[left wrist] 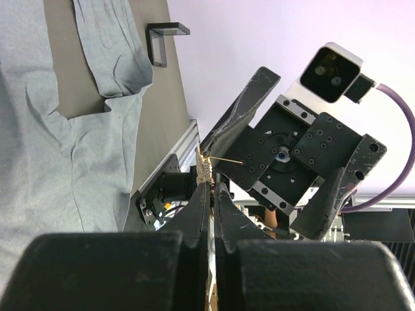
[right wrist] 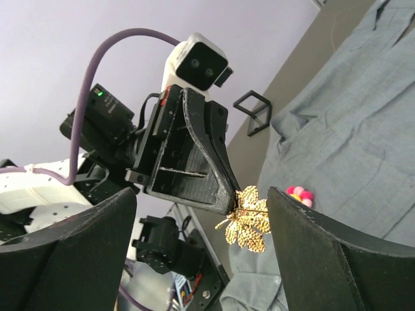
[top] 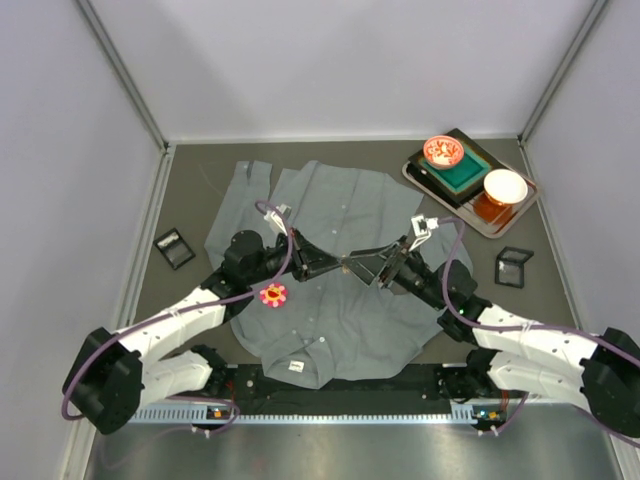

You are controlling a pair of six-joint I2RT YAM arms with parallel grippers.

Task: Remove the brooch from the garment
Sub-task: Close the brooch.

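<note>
Gold lacy leaf brooch in L gripper.

White-and-black arms, looping purple cables, matte black fingers, white wrist cameras

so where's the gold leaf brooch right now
In the right wrist view the gold leaf brooch is pinched in the left hand, held above the grey shirt, between the open fingers of the right hand.

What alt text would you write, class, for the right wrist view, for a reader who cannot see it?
The shut left gripper pinches a gold leaf-shaped brooch, held up inside the open right gripper, whose fingers fill the lower corners. The grey shirt lies on the dark table behind.
</note>
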